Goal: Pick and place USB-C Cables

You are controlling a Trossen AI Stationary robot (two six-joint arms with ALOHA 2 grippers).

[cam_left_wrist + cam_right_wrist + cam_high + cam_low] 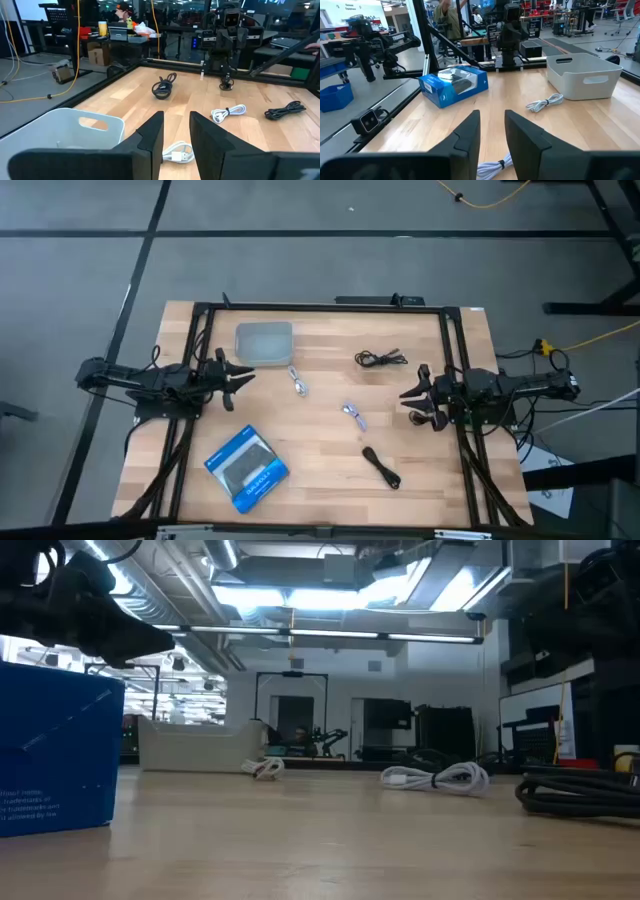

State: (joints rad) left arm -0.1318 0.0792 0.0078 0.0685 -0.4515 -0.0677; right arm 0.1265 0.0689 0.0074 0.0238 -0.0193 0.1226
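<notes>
Waiting at either side of the table [330, 480]: left gripper [236, 376] sitting just beside the bin [264, 343], right gripper [415, 402] well across from it at the opposite edge. Both holding nothing, fingers slightly apart with a narrow gap showing in each wrist view [175, 135] [491, 132]. Likely parked this way to leave the middle of the board free before the first pick.

Lying loose and spread out, apparently so each can be gripped singly:
- white cable [298, 382] just beside the bin, toward the table's middle
- second white cable [354, 415] farther from the bin, near mid-table
- thin black coil [380, 359] level with the bin, toward the right gripper
- stubby black bundle [381, 468] farthest from the bin, toward the near edge

Bin standing upright and open-topped, looking empty from above; presumably serving as the drop point, with no cable in it yet. Blue box [247, 467] lying flat well away from the bin, closed, contents showing through a clear window.

Judging the task as not yet begun.
</notes>
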